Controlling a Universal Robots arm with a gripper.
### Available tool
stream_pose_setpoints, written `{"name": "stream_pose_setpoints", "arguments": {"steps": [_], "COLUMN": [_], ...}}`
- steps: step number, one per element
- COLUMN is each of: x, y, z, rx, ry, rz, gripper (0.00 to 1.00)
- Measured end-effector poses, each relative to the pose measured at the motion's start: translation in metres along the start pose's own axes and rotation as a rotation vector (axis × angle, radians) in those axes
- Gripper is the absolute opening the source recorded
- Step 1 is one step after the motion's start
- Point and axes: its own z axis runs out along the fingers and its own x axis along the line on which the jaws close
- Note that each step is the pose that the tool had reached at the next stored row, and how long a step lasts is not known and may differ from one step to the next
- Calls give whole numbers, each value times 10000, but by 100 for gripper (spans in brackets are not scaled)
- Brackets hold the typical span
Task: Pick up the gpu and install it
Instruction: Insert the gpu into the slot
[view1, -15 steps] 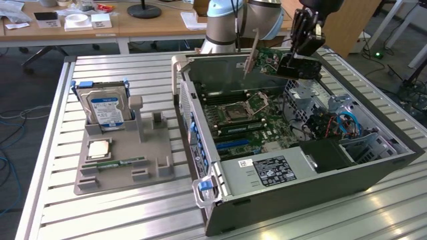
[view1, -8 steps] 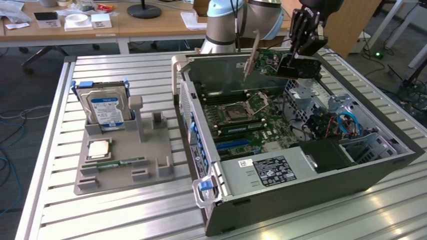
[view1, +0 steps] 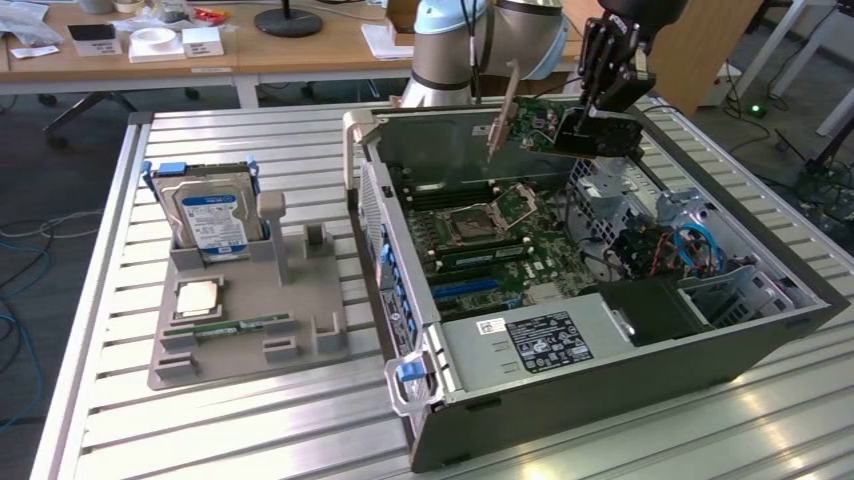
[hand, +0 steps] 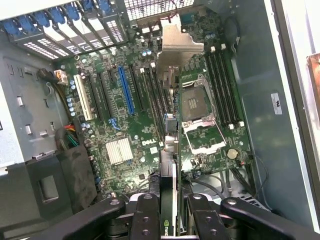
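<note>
Slatted table carried an open case. Gripper was partly closed, clamping the gpu above the motherboard, bracket end farthest from the fingers

"DELL" in white on green motherboard. Pale print on dark flat gpu card, cut off, unreadable. White sticker on grey metal case wall: mark illegible.

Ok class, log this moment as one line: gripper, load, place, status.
gripper: shut on gpu | place: above motherboard in open case | status: gpu not yet seated
</note>
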Motion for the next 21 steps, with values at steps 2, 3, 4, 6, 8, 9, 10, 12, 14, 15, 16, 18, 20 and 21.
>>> {"name": "stream_pose_setpoints", "arguments": {"steps": [2, 3, 4, 6, 8, 9, 10, 12, 14, 15, 16, 18, 20, 21], "x": [0, 0, 0, 0, 0, 0, -1, -1, -1, -1, -2, -2, -4, -4], "y": [0, 0, 0, 0, 0, 0, 0, 0, 0, 0, 1, 1, 1, 1], "z": [0, 0, 0, 1, 1, 1, 1, 2, 2, 3, 3, 4, 4, 5], "rx": [0, 0, 0, -2, -3, -5, -6, -9, -11, -13, -15, -18, -21, -23], "ry": [0, 0, 1, 2, 6, 8, 10, 13, 19, 20, 23, 28, 34, 36], "rz": [0, -5, -23, -131, -277, -364, -453, -641, -846, -954, -1073, -1300, -1542, -1670], "gripper": [26, 26, 26, 26, 26, 26, 26, 26, 26, 26, 26, 26, 26, 26]}}
